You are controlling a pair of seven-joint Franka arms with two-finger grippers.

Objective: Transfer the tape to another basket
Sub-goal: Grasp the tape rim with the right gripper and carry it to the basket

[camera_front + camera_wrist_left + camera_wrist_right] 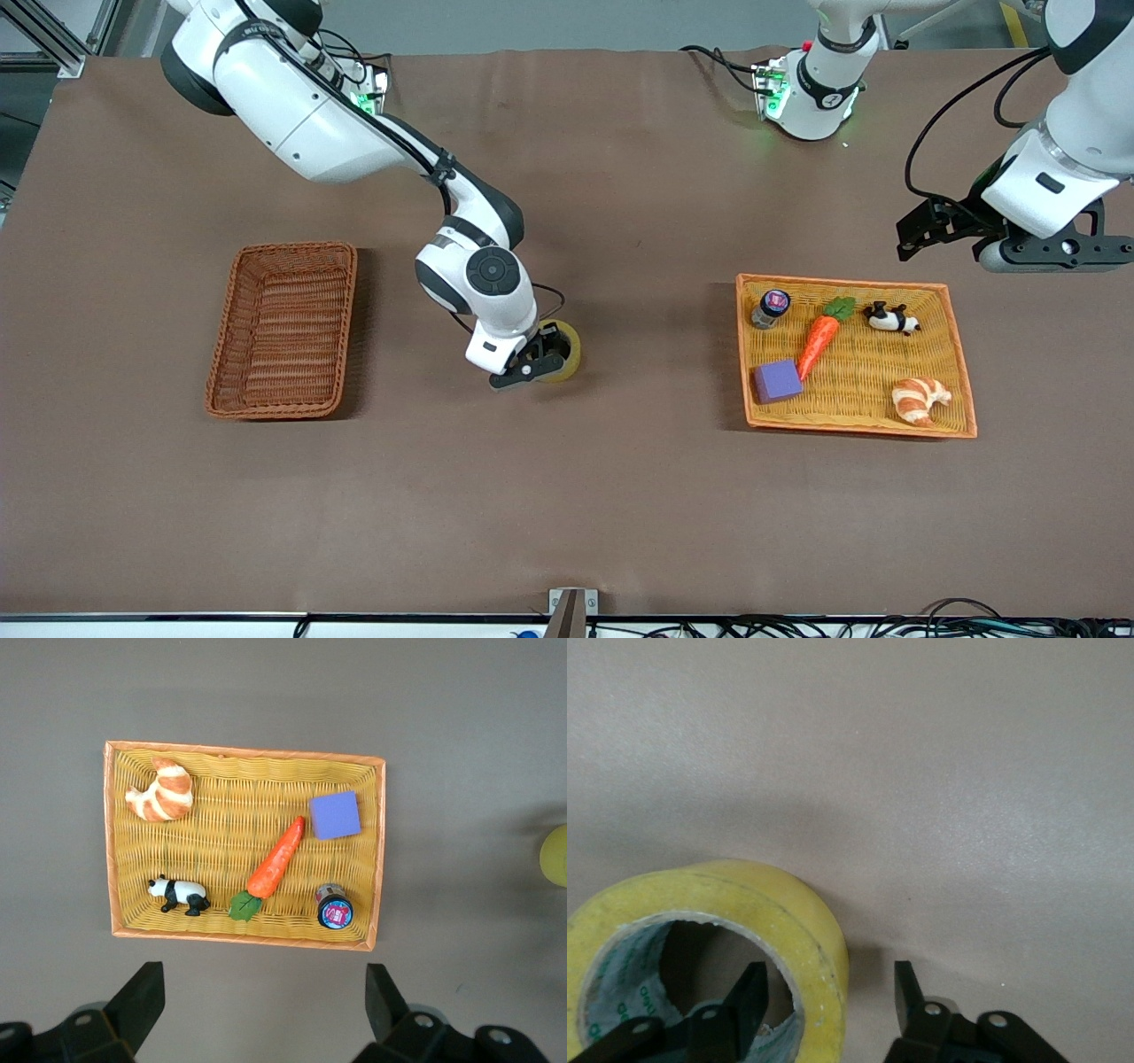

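Note:
The yellowish tape roll [571, 348] rests on the brown table midway between the two containers; it fills the lower left of the right wrist view [744, 904] and shows at the edge of the left wrist view [556, 855]. My right gripper [542, 361] [830, 983] is open and low at the tape, with one finger inside the hole and the other outside the ring wall. The reddish-brown wicker basket [283, 328] stands empty toward the right arm's end of the table. My left gripper [917, 235] [263, 1005] is open and empty, waiting up over the table beside the orange-yellow tray.
The flat orange-yellow tray [842, 283] [244, 751] lies toward the left arm's end and holds a carrot [819, 337], a croissant [920, 399], a purple block [777, 381], a toy panda [890, 318] and a small jar [771, 307].

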